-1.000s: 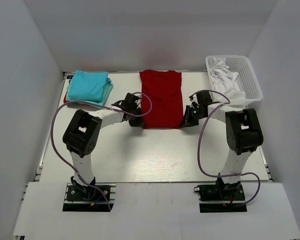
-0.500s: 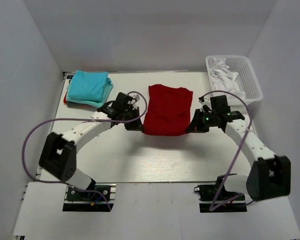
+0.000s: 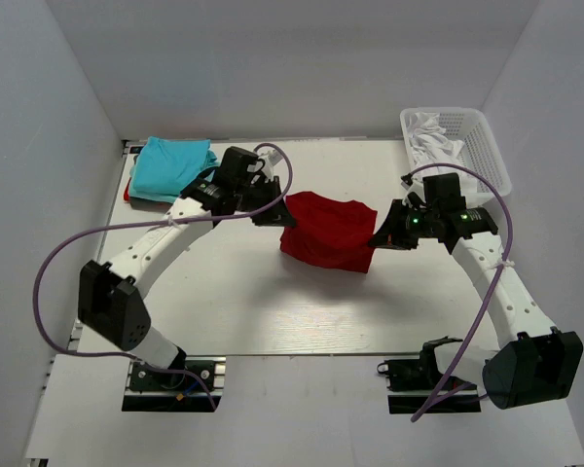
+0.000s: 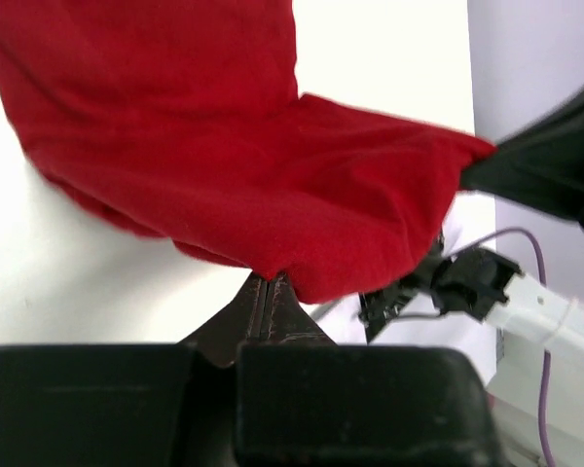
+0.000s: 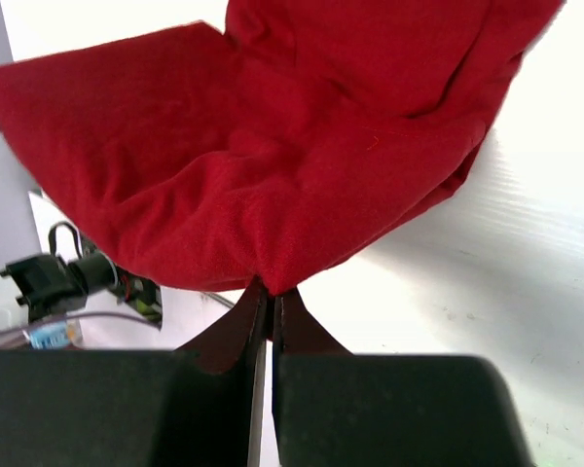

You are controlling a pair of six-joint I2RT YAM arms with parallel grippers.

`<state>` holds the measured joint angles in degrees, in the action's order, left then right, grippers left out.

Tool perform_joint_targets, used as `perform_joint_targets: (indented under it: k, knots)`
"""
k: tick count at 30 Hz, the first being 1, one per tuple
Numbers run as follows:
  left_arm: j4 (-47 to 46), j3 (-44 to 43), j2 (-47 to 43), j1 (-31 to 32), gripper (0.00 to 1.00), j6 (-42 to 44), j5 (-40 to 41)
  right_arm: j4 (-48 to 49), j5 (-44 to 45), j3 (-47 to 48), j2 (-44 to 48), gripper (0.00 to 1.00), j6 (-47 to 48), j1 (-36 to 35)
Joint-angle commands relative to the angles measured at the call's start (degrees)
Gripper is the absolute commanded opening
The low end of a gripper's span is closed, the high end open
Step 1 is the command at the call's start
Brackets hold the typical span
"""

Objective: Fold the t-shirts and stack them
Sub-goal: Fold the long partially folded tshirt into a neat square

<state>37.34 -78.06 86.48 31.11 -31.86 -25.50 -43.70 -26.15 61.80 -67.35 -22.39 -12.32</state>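
Note:
The dark red t-shirt (image 3: 326, 230) hangs folded over between my two grippers above the middle of the table. My left gripper (image 3: 274, 216) is shut on its left corner; the left wrist view shows the cloth (image 4: 273, 165) pinched at the fingertips (image 4: 270, 284). My right gripper (image 3: 378, 239) is shut on its right corner; the right wrist view shows the cloth (image 5: 273, 146) pinched at the fingertips (image 5: 271, 290). The folded turquoise t-shirts (image 3: 172, 168) lie stacked at the far left of the table.
A white mesh basket (image 3: 487, 146) with white cloth in it stands at the far right corner. Something red (image 3: 128, 191) shows under the turquoise stack's left edge. White walls enclose the table (image 3: 292, 311) on three sides.
Both grippers have lifted the near edge of the red shirt off the table and carried it up and towards the far side, so the shirt now hangs doubled over. Both arms have stretched out.

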Motion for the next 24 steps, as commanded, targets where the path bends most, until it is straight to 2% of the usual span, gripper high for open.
perform_joint_targets:
  k: [1,5,14,18,24]
  knots:
    - [-2.45,-4.28,3.95,-1.05,0.0,1.36,-0.96,3.18,1.98,1.05,-0.05,0.0,-2.3,1.32]
    - [0.09,-11.74,10.45,-1.05,0.0,2.06,5.09,6.79,0.84,2.18,-6.1,0.0,-2.83,2.29]
    - [4.05,-21.76,23.45,-2.11,0.0,-0.31,15.55,9.33,-0.13,8.42,-18.25,0.0,-1.78,6.25]
    - [2.39,-23.72,27.94,-3.86,0.0,-0.84,16.18,16.26,-1.35,8.77,-22.55,0.0,-2.22,7.57]
    - [0.98,-33.64,35.42,-4.39,0.0,-0.31,16.0,21.2,-2.5,16.48,-32.21,0.0,-1.43,8.71]
